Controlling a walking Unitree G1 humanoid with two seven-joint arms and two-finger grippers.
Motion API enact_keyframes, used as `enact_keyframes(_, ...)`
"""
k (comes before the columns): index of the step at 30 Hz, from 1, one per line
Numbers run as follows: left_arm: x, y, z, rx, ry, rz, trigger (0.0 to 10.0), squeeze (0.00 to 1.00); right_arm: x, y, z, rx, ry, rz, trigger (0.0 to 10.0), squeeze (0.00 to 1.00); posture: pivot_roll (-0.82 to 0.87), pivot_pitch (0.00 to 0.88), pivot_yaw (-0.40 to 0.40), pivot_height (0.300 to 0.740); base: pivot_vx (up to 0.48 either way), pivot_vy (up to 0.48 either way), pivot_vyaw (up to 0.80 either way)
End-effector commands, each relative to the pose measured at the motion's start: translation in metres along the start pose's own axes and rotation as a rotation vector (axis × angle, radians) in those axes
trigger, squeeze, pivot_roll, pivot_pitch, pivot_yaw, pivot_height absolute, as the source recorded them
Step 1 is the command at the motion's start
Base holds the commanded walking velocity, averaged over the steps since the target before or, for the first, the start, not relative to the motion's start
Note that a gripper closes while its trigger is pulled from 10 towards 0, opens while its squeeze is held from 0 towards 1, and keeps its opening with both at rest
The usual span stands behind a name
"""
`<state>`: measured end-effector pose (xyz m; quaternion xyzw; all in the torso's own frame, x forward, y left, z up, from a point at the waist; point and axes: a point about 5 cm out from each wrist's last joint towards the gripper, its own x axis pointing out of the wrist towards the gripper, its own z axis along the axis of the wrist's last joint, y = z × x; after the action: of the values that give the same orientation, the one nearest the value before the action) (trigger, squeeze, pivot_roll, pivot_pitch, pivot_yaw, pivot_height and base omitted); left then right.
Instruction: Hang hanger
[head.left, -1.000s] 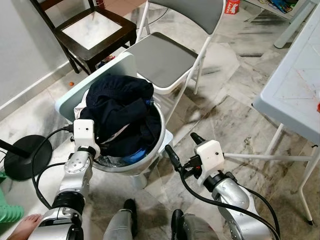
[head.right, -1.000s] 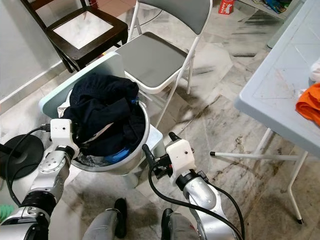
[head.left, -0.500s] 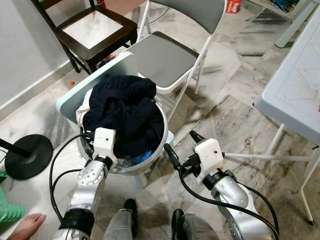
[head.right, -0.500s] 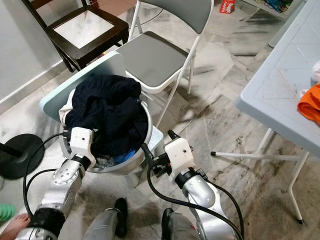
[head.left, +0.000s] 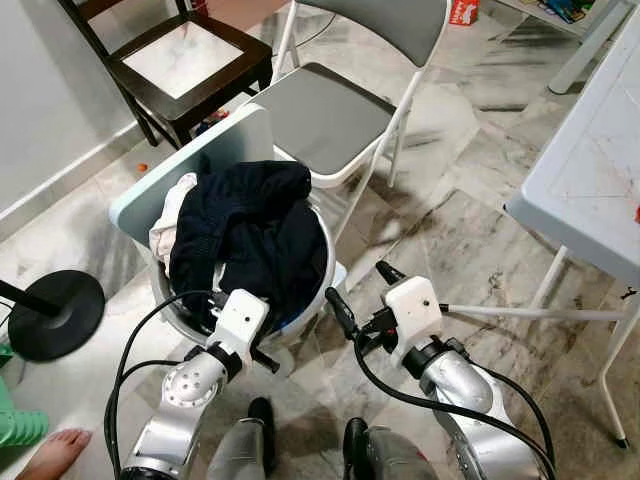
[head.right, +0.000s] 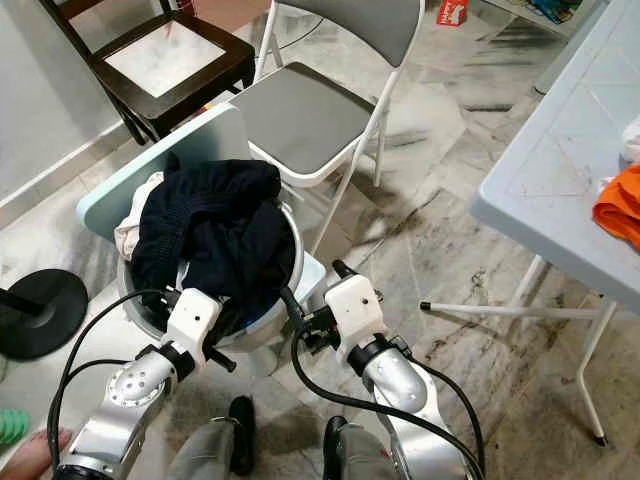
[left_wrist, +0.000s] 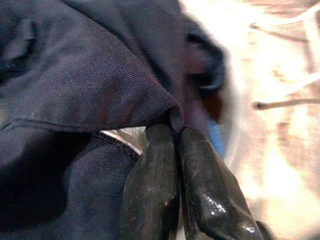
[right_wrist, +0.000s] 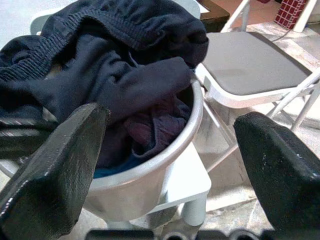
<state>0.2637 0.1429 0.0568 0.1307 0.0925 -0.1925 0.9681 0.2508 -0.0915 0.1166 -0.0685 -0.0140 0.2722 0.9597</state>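
Note:
A heap of dark navy clothes (head.left: 250, 225) fills a pale round basin (head.left: 326, 262) that stands on a small white stool (right_wrist: 187, 182). My left gripper (left_wrist: 172, 131) is at the basin's near rim, shut on a hem of the dark cloth; its white wrist box (head.left: 240, 316) sits just below the rim. My right gripper (head.left: 362, 292) hovers open to the right of the basin, a little apart from it, with nothing between its fingers (right_wrist: 60, 170). A white cloth (head.left: 172, 215) peeks out at the basin's left side.
A grey folding chair (head.left: 320, 115) stands right behind the basin, a dark wooden chair (head.left: 190, 55) further back left. A white table (head.left: 590, 180) with an orange cloth (head.right: 615, 205) is on the right. A black round base (head.left: 50, 315) and a person's foot (head.left: 50, 455) are at left.
My left arm swung from the basin's left side round to its near rim and dragged the dark cloth with it, baring the white cloth. The right gripper barely moved.

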Motion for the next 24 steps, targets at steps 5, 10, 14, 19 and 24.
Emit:
enact_keyframes(5, -0.02, 0.01, -0.007, -0.025, -0.001, 0.099, 10.0, 1.0, -0.001, 0.003, -0.005, 0.005, 0.016, 0.016, 10.0, 0.0, 0.01, 0.313, -0.027, 0.74, 0.0, 0.0, 0.0)
enact_keyframes(10, -0.036, 0.01, 0.008, 0.215, -0.142, 0.068, 10.0, 1.0, 0.001, 0.003, -0.006, 0.001, 0.016, 0.022, 10.0, 0.0, 0.01, 0.313, -0.033, 0.74, 0.0, 0.0, 0.0)
enact_keyframes(14, -0.047, 0.02, 0.024, 0.263, -0.236, 0.168, 10.0, 1.0, 0.003, 0.003, -0.006, -0.002, 0.015, 0.03, 10.0, 0.0, 0.03, 0.312, -0.032, 0.74, 0.0, 0.0, 0.0)
enact_keyframes(19, -0.053, 0.044, 0.029, 0.21, -0.222, 0.366, 10.0, 1.0, 0.004, 0.003, -0.006, -0.001, 0.014, 0.033, 10.0, 0.0, 0.03, 0.312, -0.03, 0.74, 0.0, 0.0, 0.0)
enact_keyframes(24, -0.056, 0.062, 0.025, 0.147, -0.187, 0.514, 10.0, 1.0, 0.004, 0.003, -0.006, 0.001, 0.013, 0.032, 10.0, 0.0, 0.03, 0.312, -0.032, 0.74, 0.0, 0.0, 0.0)
